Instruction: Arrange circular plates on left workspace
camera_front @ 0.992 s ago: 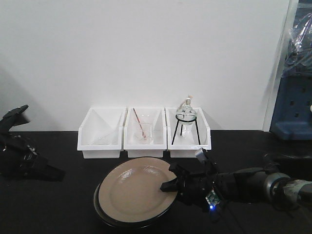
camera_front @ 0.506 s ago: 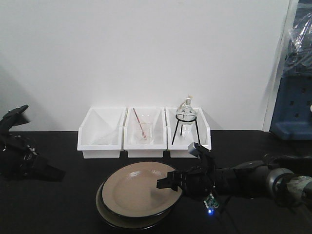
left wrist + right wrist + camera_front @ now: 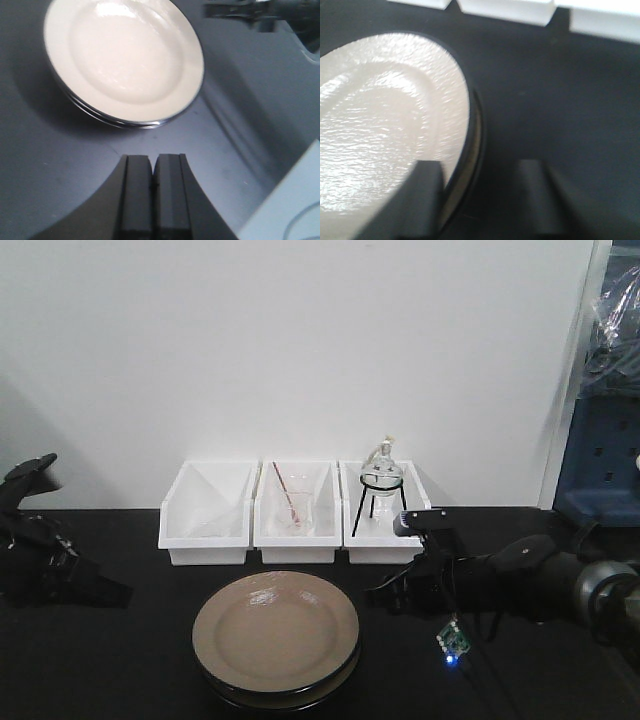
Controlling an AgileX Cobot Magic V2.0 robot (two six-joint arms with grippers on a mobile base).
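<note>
Though stacked, circular plates [image 3: 276, 640] sit lower centre of frame on black countertop [image 3: 130, 660], below white bins [image 3: 296, 512]. Judged rigid, glossy, slippery, breakable; pinch top plate at dark rim. Right gripper [image 3: 482, 192] spread, empty, beside rim. Left gripper [image 3: 152, 192] clenched, empty, at far left.

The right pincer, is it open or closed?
Open. The right pincer shows two dark fingers with a wide gap between them, holding nothing, beside the stacked plates.
</note>
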